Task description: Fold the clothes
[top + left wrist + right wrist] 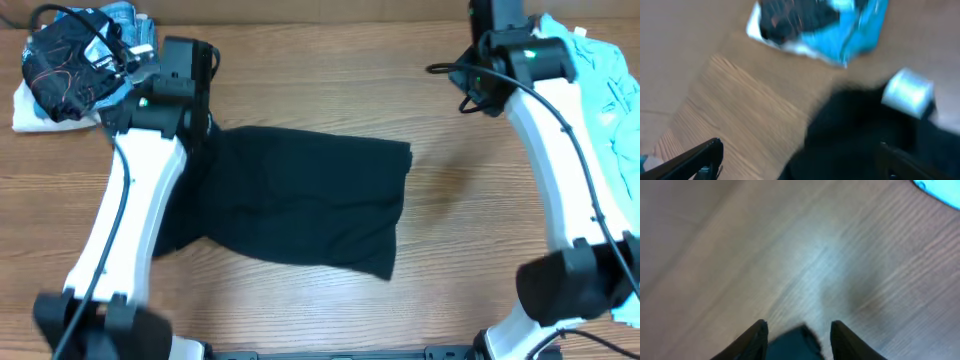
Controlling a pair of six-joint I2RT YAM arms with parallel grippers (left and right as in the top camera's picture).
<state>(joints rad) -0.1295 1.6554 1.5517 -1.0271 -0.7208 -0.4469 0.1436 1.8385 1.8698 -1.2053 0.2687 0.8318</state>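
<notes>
Black, matte and limp, the garment (300, 200) lies roughly flat at the middle of the wood-grain counter (450, 300). The left end effector (800, 150) hovers wide over its far-left edge. The right end effector (799, 326), parted and empty, hangs far right. We judge it best to pinch a corner cleanly, then draw it across without bunching.

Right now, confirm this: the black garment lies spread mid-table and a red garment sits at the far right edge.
Wrong on colour: the far-right one is a light blue garment, not red, as the overhead view shows. The black garment does lie spread mid-table.
</notes>
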